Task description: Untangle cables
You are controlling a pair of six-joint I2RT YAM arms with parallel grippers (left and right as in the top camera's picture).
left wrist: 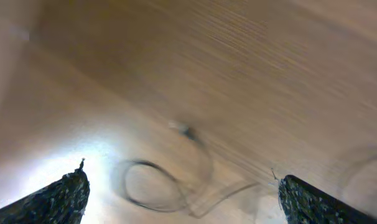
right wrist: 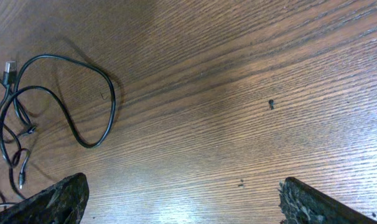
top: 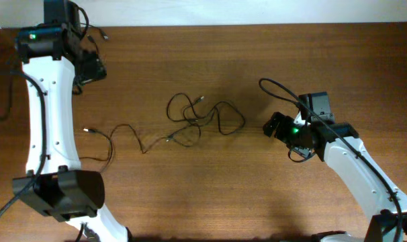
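Two grippers, both mine, gape wide and hold nothing: the left gripper (left wrist: 182, 180) at the far-left of the table (top: 311, 60), the right gripper (right wrist: 183, 180) beside the cables (top: 190, 124), which lie tangled mid-table, one strand trailing leftward.

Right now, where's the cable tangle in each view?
Overhead: cable tangle at the centre of the table.
Left wrist: blurred cable loop low centre; cannot tell if it is the tangle.
Right wrist: left edge, big loop reaching inward.
Shared landmark: that big loop, the tangle's right end overhead.
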